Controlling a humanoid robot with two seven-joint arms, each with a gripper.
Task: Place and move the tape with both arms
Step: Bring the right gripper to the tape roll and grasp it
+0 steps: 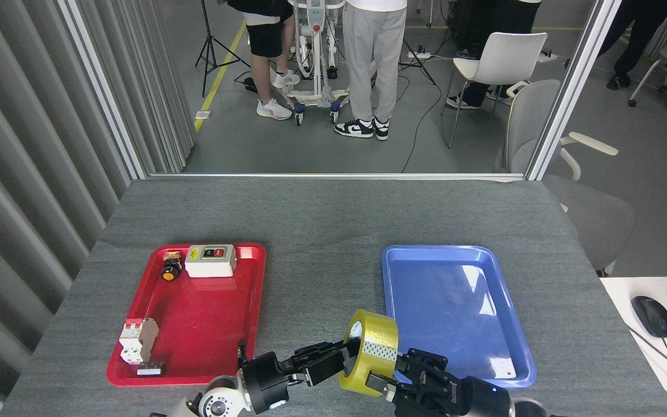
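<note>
While the left gripper (350, 354) pinches the tape (369, 360), the right gripper (388, 376) closes on it too. Red tray (206, 324) holds a switch box (211, 260); blue tray (455, 301) holds nothing.

So there's a bench (333, 214) with two trays on it. Left tray (206, 341) has a switch box (211, 260) at its far end with a push button (169, 270) just left of it, and a breaker (138, 340) at the near left corner. Right tray (455, 313) sits well apart from it. Near edge, between the trays: the tape (368, 352) up on edge, left gripper (333, 356) on its left, right gripper (411, 373) on its right. Behind the bench, people and a chair (498, 58).
</note>
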